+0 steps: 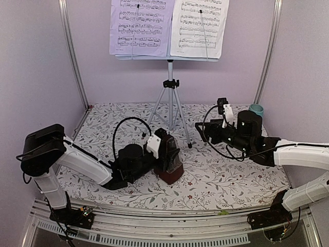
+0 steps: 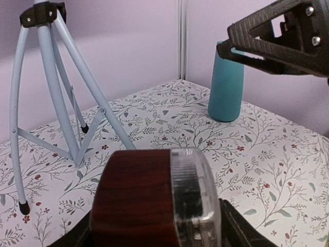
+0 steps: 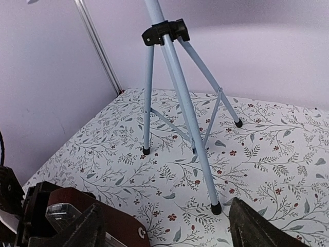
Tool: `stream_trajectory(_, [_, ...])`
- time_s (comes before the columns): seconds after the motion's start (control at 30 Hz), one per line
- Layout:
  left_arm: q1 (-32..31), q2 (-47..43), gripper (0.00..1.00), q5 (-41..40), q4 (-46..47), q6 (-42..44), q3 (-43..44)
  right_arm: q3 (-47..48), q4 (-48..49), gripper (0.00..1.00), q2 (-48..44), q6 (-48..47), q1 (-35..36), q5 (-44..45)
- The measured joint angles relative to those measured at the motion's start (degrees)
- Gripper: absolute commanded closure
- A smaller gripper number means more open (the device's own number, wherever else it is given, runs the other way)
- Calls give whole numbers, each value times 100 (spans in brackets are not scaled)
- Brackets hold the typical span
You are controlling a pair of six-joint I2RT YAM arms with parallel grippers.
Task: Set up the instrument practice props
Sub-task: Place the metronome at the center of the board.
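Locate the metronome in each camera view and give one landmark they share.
Top external: metronome, lower centre.
Left wrist: metronome, bottom centre, close up.
Right wrist: metronome, bottom-left corner.
Shared landmark: the music stand's tripod legs, visible in all three.

light: even, soft | shadows: faint | top view: edges bowed | metronome (image 2: pixel 134 201): close, slightly blurred

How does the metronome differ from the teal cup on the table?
The metronome is dark red-brown and blocky; the teal cup is a tall, round cylinder. The metronome is held by the left end effector; the teal cup stands free near the far right corner. Both appear to rest on the floral table.
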Motion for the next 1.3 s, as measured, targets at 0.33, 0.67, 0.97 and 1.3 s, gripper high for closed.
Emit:
stream_trajectory(0.33, [-326,385,61,-186,660,-98,13,-129,24,1,-234,-144,0,431])
stream_trajectory(0.67, [-422,433,4,-240,918,-210,39,-166,31,1,-382,-142,0,184])
stream_trajectory(0.97, [-448,-120,1,-166,1049,-352,-94,-337,-35,1,-553,35,0,131])
stream_trajectory(1.3, [-26,-1967,1,332,-315,-1217,-452,-509,-57,1,-422,216,214,-573])
